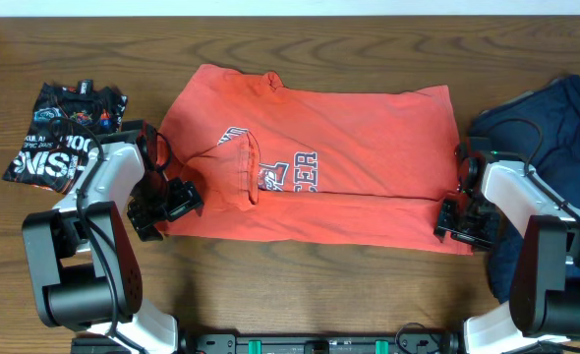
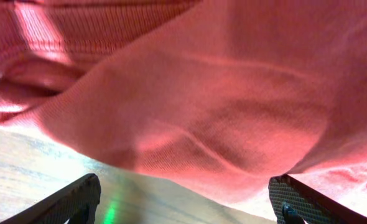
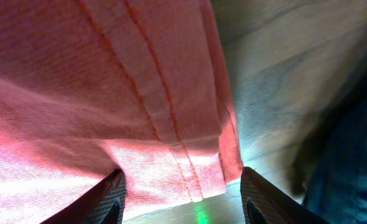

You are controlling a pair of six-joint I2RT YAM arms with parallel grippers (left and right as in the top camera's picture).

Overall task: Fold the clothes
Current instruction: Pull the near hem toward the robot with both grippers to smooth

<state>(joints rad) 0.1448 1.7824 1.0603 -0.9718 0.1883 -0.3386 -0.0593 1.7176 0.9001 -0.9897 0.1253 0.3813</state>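
Note:
The coral-red T-shirt [image 1: 369,187] lies spread across the middle of the table, chest lettering [image 1: 295,172] up and its left sleeve folded in over the chest. My left gripper [image 1: 177,202] sits low at the shirt's near left edge. Its jaws stand wide apart [image 2: 185,194] with bare wood between them and the red cloth [image 2: 202,106] bulging just beyond. My right gripper [image 1: 464,224] is at the near right corner. Its jaws [image 3: 182,182] are parted around the stitched hem corner [image 3: 190,155], not clamped on it.
A black graphic-print tee [image 1: 64,133] lies folded at the far left. A navy-blue garment [image 1: 555,128] is heaped at the right edge, close beside my right arm and showing dark in the right wrist view [image 3: 351,180]. The wooden table [image 1: 319,39] runs behind the shirt.

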